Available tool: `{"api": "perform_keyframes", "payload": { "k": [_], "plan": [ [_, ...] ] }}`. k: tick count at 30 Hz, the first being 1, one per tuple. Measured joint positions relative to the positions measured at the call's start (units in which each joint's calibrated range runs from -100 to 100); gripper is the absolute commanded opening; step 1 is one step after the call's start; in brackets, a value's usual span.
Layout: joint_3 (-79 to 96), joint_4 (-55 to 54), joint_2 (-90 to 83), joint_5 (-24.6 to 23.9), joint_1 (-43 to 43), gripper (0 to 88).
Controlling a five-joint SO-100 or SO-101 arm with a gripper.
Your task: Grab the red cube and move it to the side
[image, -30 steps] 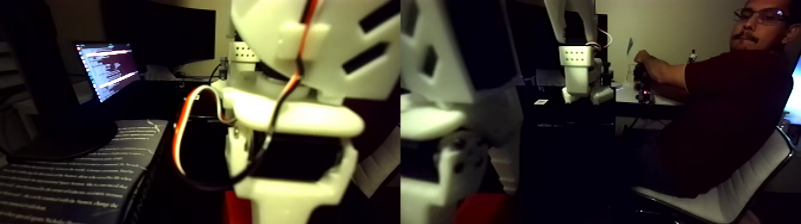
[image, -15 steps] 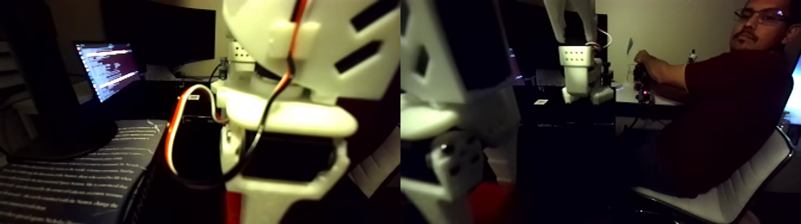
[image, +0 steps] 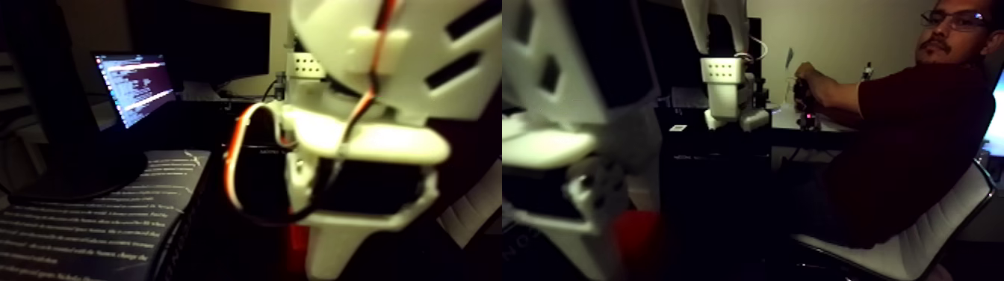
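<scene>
The wide fixed view holds two side-by-side pictures, both dim and blurred. My white arm stands very close to the lens. The red cube (image: 299, 239) shows as a red patch low in the left picture, pressed against the white finger (image: 332, 250) of my gripper (image: 315, 246). In the right picture the red cube (image: 636, 238) sits just right of the other white finger (image: 590, 246). The jaws look shut on the cube, which hangs above the dark table. The fingertips themselves are blurred.
A lit laptop screen (image: 134, 86) and a printed sheet (image: 90, 217) lie at the left. Behind, a second white arm (image: 728, 86) stands on a black desk, beside a small dark device in a person's hand (image: 810, 78). The person sits on a white chair (image: 922, 243) at the right.
My arm has lifted and swung a little to the right, and the red cube has risen with it from the bottom edge of both pictures.
</scene>
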Motion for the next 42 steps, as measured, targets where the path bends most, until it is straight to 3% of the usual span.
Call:
{"api": "perform_keyframes", "payload": {
  "k": [23, 34, 42],
  "plan": [
    [15.52, 3.02, -30.21, 0.68, -0.69, 4.9],
    [15.88, 11.34, -46.19, 8.08, 5.71, 4.9],
    [15.88, 8.73, -47.03, 12.22, 14.52, 4.9]
  ]
}}
